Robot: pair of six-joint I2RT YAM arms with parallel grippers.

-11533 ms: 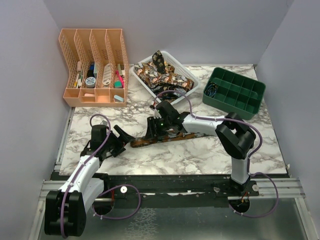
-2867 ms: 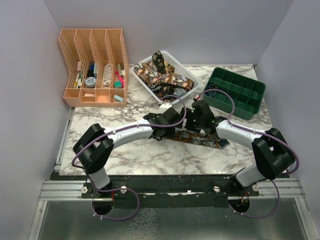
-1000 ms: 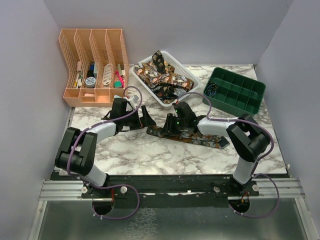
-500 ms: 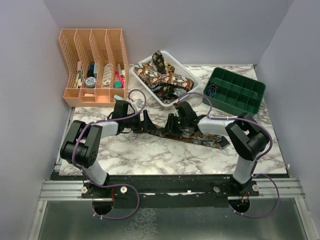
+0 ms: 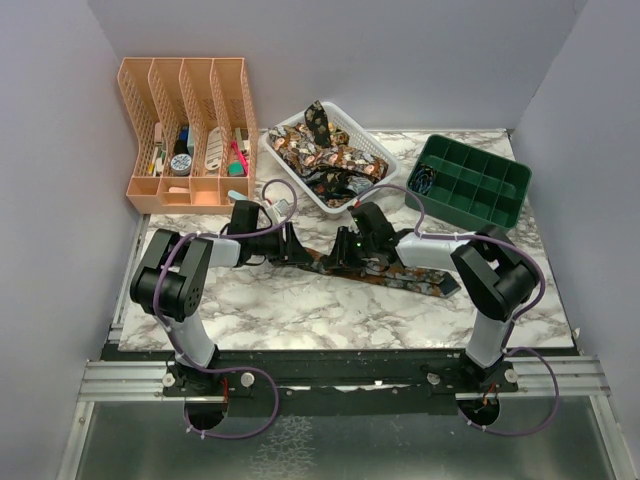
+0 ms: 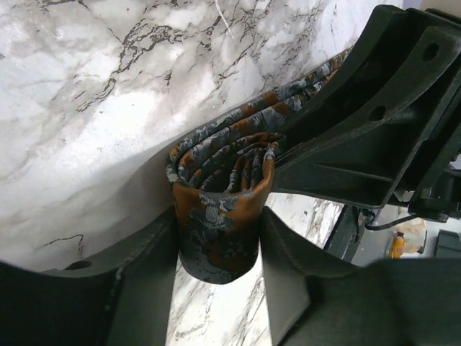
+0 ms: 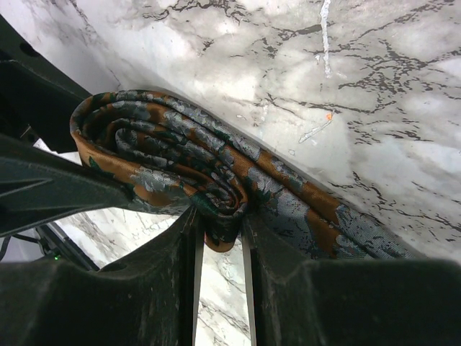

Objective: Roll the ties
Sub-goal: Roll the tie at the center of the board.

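Note:
One tie [image 5: 412, 278] lies on the marble table [image 5: 300, 310], dark with orange and grey pattern, its left end wound into a roll [image 6: 223, 169]. In the left wrist view my left gripper [image 6: 218, 220] has both fingers pressed against the sides of that roll. My right gripper [image 7: 218, 216] pinches the roll's inner coil [image 7: 223, 209], and the tie's flat tail [image 7: 310, 209] runs off to the right. From above, the left gripper [image 5: 297, 247] and the right gripper [image 5: 341, 250] meet at the roll from opposite sides. More ties [image 5: 320, 150] fill the white basket [image 5: 383, 150].
An orange desk organizer [image 5: 190, 130] with small items stands at the back left. A green compartment tray [image 5: 468, 185] sits at the back right. The white basket is just behind the two grippers. Grey walls close in the left, right and back.
My left arm has swung right from beside the tie to its rolled end, and its jaws have narrowed from wide open onto the roll. The right gripper has closed further and moved to the right.

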